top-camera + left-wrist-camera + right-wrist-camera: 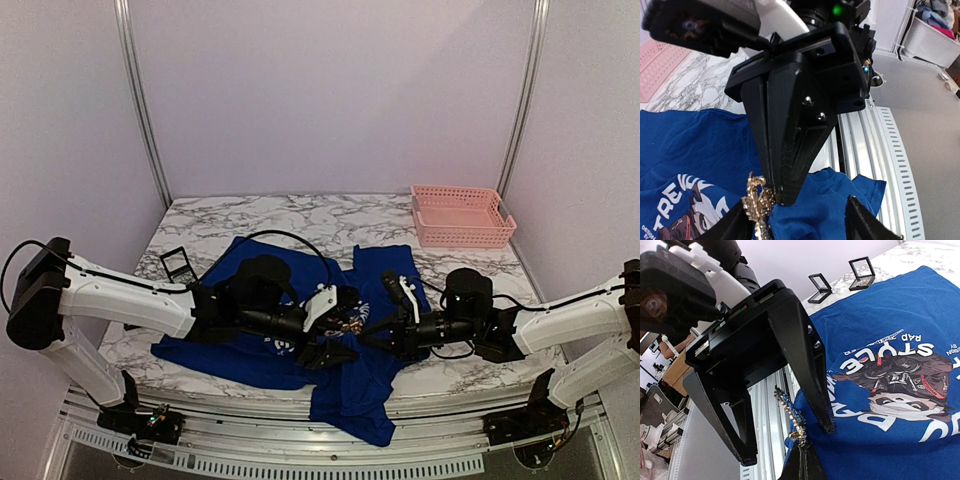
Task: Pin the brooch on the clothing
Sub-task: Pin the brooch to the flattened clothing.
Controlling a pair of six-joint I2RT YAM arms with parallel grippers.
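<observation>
Gold-coloured brooch with small blue stones [792, 420] sits at the near edge of the chest print, held up off the marble-pattern table [250, 215] between the two arms. Right gripper [780, 196] has its fingers pressed together and seems to pinch the brooch's lower end. Left gripper [788, 444] is spread wide, one finger on each side of the brooch, touching nothing that I can see. Royal-blue short-sleeved T-shirt [375, 265] lies flat-ish under both grippers. Its round panda-like chest print with white lettering [900, 385] is just beside the brooch, and a sleeve hangs over the near table edge.

Risks:
- The pinch is only on one end, so the brooch could twist or drop if the left fingers close off-centre.
- The fabric is loose and nothing holds it down, so pushing the pin in may just bunch or drag it.
- The pin could pass through both layers of the shirt.

Hard to tell:
- The pin and clasp are not visible, so open or closed is unknown.
- I cannot tell whether the brooch touches the cloth.
- In the top view the brooch shows only small between the grippers.

Also there: pink plastic basket [462, 215] back right, and small black-framed display boxes [862, 272] at the shirt's far side, contents too small to read.
</observation>
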